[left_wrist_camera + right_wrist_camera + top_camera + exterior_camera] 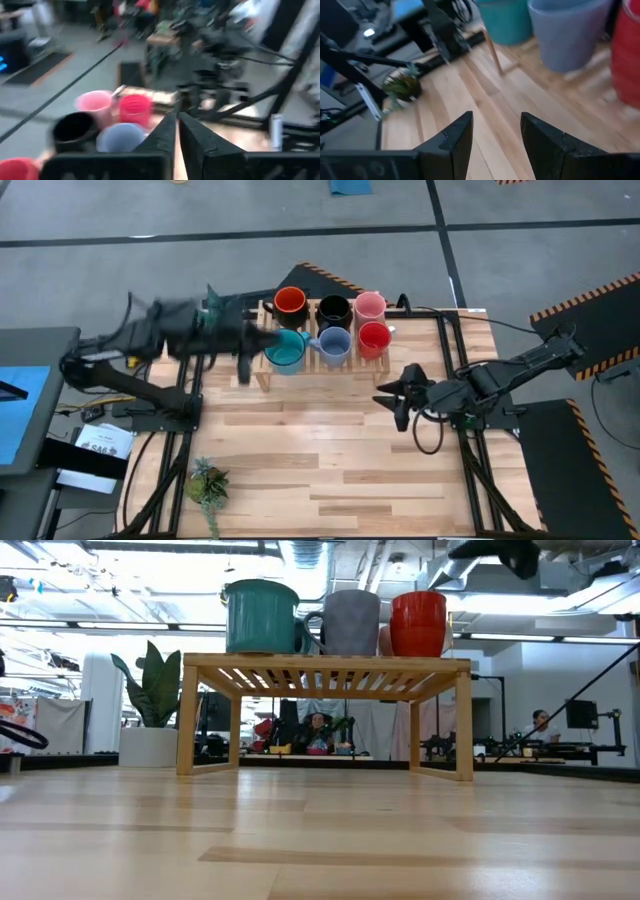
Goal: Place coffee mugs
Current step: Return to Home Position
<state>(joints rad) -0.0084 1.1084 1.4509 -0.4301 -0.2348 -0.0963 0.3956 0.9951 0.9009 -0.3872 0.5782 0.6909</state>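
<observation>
Slatted wooden shelf (325, 675) standing at the far middle of the light wooden table (330, 470), a small potted plant (208, 483) at its near left edge, and a large leafy plant (155, 685) at its far left.

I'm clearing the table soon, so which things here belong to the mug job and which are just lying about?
Job: red mug, pink mug, black mug, orange-inside mug, blue-grey mug, teal mug, all on the wooden shelf.
Lying about: small potted plant and large leafy plant on the table.
</observation>
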